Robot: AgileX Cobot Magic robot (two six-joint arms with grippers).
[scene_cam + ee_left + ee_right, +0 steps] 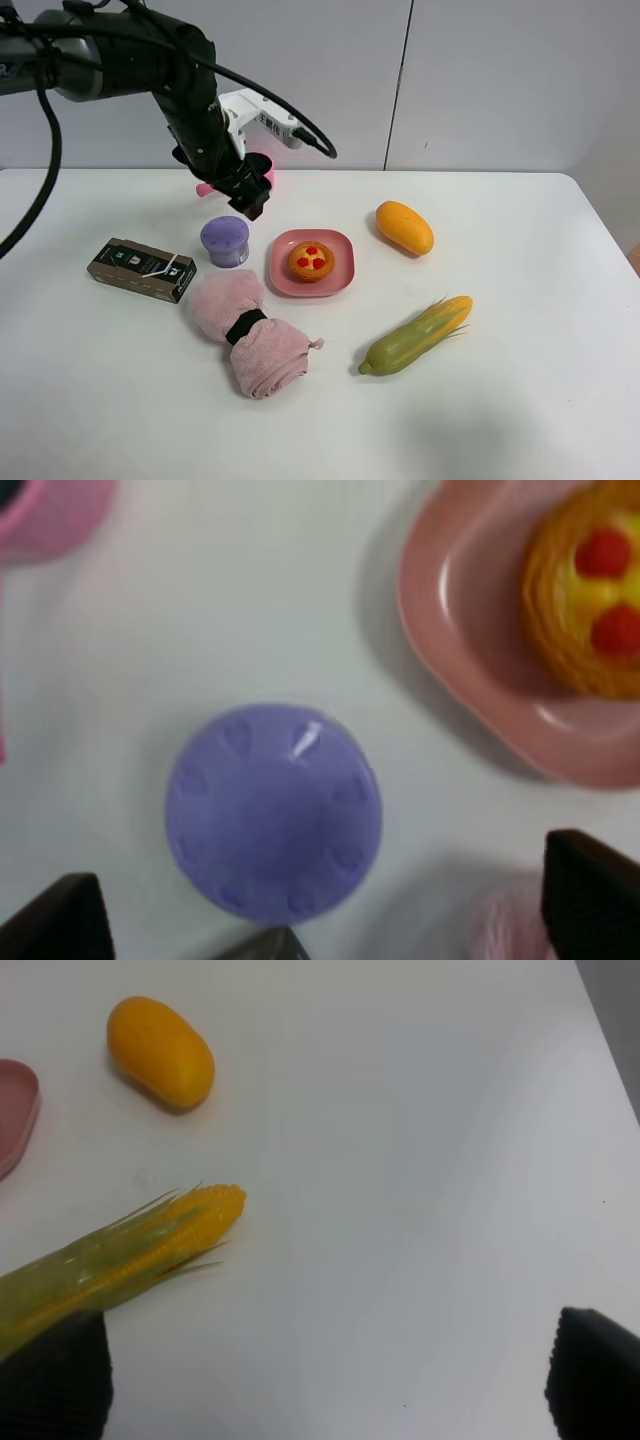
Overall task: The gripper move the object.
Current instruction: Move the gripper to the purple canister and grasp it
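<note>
Broadly, a white table (520, 400) under everything, its near edge cut off by the exterior view. Over its 10 o'clock part, the black left arm (120, 60), shoulder end and cable loops out of view. Toward 6 o'clock of the middle, a rolled pink towel (250, 335) with a black band. At 4 o'clock of the plate, an ear of corn (415, 337), stalk end cut off by the left edge of the right wrist view. Near the middle, a pink plate (338, 283), only partly in either wrist view. At 9 o'clock of the rest, a dark box (140, 268), label too small to read. At 2 o'clock of the plate, a mango (404, 227).

Just beside the plate at 9 o'clock, upright on the table, the purple container (226, 240), blurred from the left wrist; hard to tell whether touching the towel at its 6 o'clock. At its 12 o'clock, a pink saucepan (266, 176), mostly hidden behind the left gripper (245, 192). On the plate, a small tart (311, 261).

Of the left fingers (592, 900), tips only, spread wide, holding nothing. Right gripper (322, 1385) seen only from its own wrist: fingers (595, 1375) likewise wide apart, empty.
</note>
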